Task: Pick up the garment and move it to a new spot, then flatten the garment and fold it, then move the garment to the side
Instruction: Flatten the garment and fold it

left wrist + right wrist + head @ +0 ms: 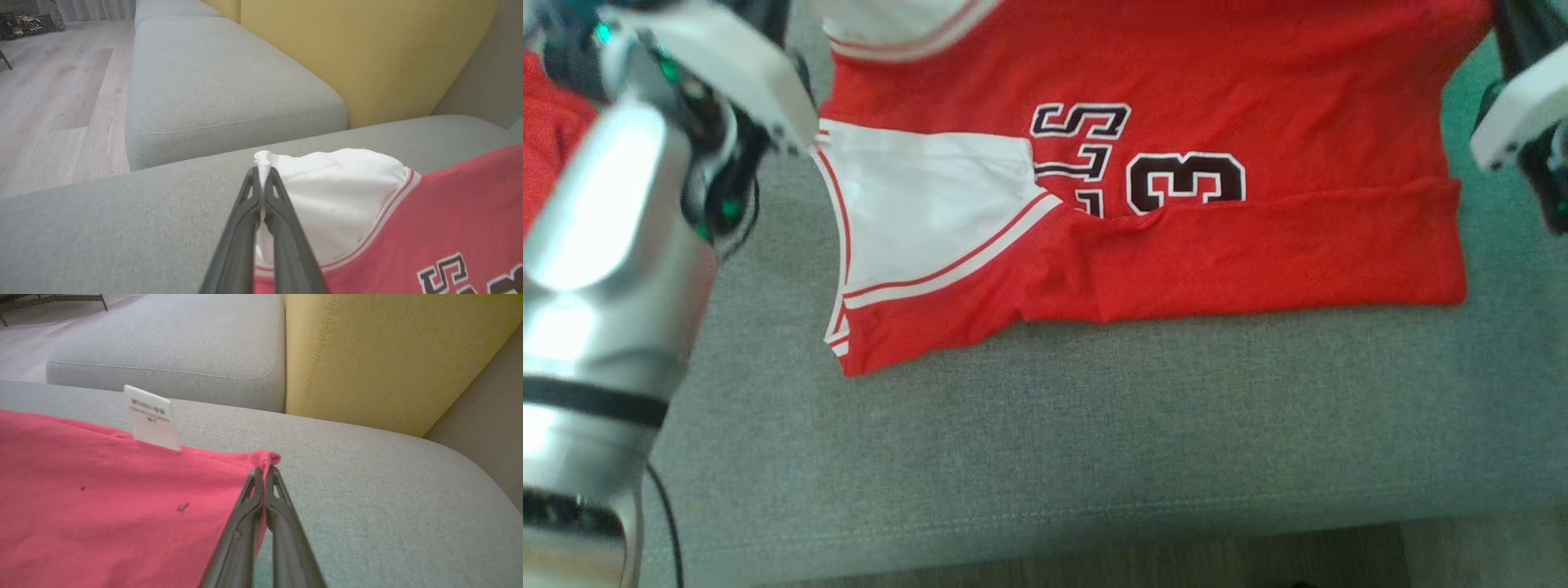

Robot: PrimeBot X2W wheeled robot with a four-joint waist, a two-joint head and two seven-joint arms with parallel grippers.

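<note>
Main garment: a red sleeveless jersey with a white side panel, red-and-white striped trim and dark numerals outlined in white. It is spread across the grey sofa seat, with the edge nearest the robot doubled over into a red band along its length. The cloth is mildly creased, most of all by the white panel.

Left gripper: fingers pressed together, pinching a bunched corner of the white panel (a small tuft of white cloth sticks up past the tips). The left forearm, silver, fills the left of the head view.

Right gripper: fingers closed on a rolled red corner of the garment, at the end away from the white panel. The white housing of the right arm shows at the right edge of the head view.

Label: white, printed, standing up from the red edge, near the right gripper but not touching it (text too small to read).

Surroundings: a yellow backrest behind the seat, a neighbouring cushion in the same grey and pale wooden floor beyond it.
</note>
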